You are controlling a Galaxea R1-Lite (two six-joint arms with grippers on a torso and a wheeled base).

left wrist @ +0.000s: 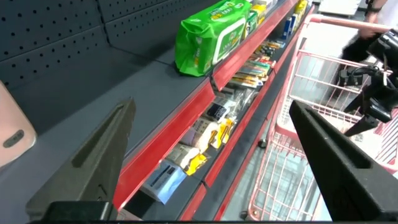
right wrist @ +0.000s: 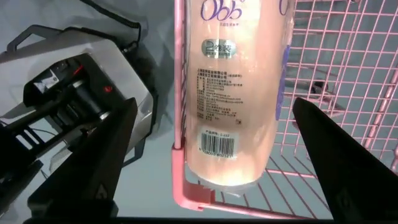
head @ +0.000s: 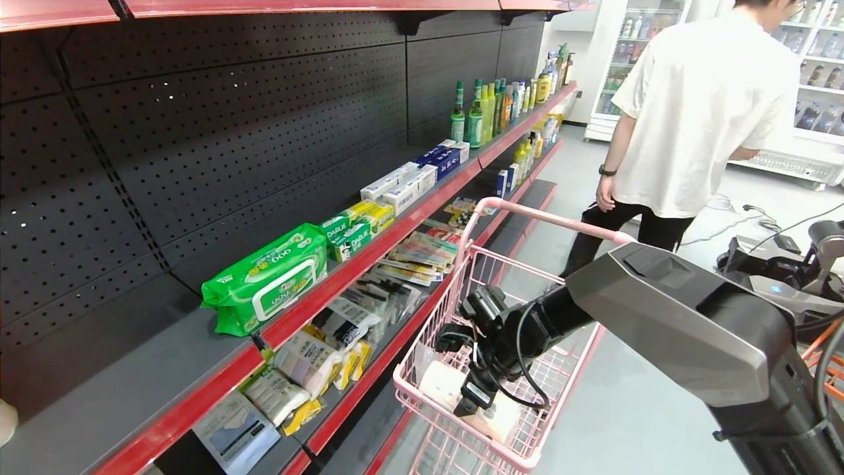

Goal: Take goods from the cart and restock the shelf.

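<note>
A pink wire cart [head: 508, 211] stands beside the red-edged shelf [head: 369, 260]. My right gripper [head: 472, 400] hangs low inside the cart, open, just above a pale peach pack [head: 443, 384]. In the right wrist view the right gripper [right wrist: 217, 163] has its fingers [right wrist: 93, 163] spread either side of that barcoded pack [right wrist: 233, 93], which lies against the cart's wall [right wrist: 180, 93]. My left gripper [left wrist: 217, 168] is open and holds nothing, next to the shelf's bare grey board [left wrist: 93, 93]. A green wipes pack [head: 267, 277] lies on that shelf.
Toothpaste boxes [head: 359, 227] and bottles [head: 484, 112] line the shelf farther along. Lower shelves hold small packets [head: 310, 363]. Only one pale pack [head: 502, 418] lies in the cart. A grey machine [head: 778, 270] sits on the floor to the right, with open floor near it.
</note>
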